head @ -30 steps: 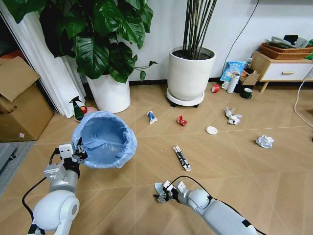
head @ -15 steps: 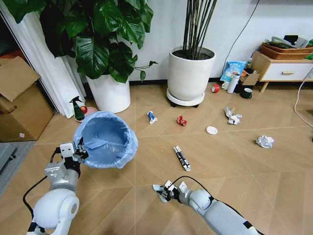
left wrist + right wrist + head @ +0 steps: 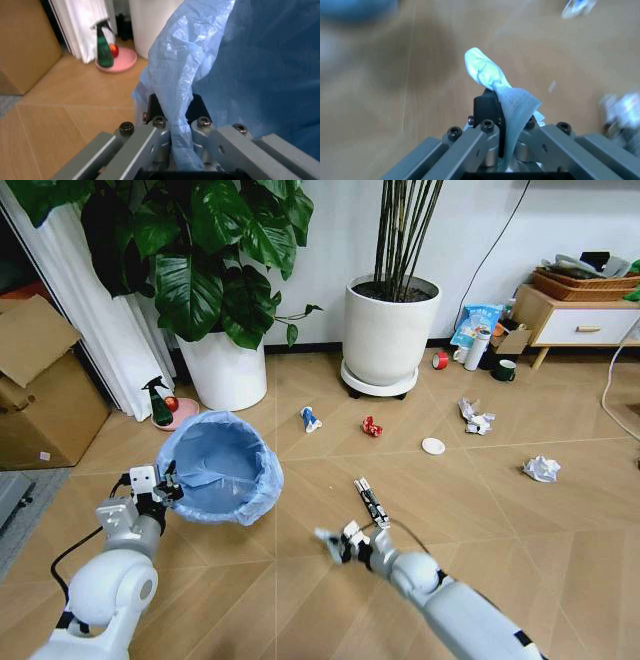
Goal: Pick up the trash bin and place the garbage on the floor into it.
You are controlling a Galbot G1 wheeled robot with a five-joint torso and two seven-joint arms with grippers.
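- Trash bin [image 3: 222, 470] dark body hidden under the light-blue bag; in the left wrist view, cut off by the picture's edge.
- Floor and litter behind the right gripper [image 3: 506, 108] blurred in the right wrist view.
- White scrap [image 3: 327, 535] held there, too small to identify.
- Leafy plant [image 3: 200, 250] cut off at top.

No text, label, brand or number is showing legibly anywhere; the printing on the blue snack bag [image 3: 478, 321] at two o'clock is staying too small to read.

Right tool [image 3: 506, 112] pinching a pale crumpled wrapper [image 3: 492, 77] (twisted, sticking out past the fingers), wooden floor [image 3: 435, 75] beyond
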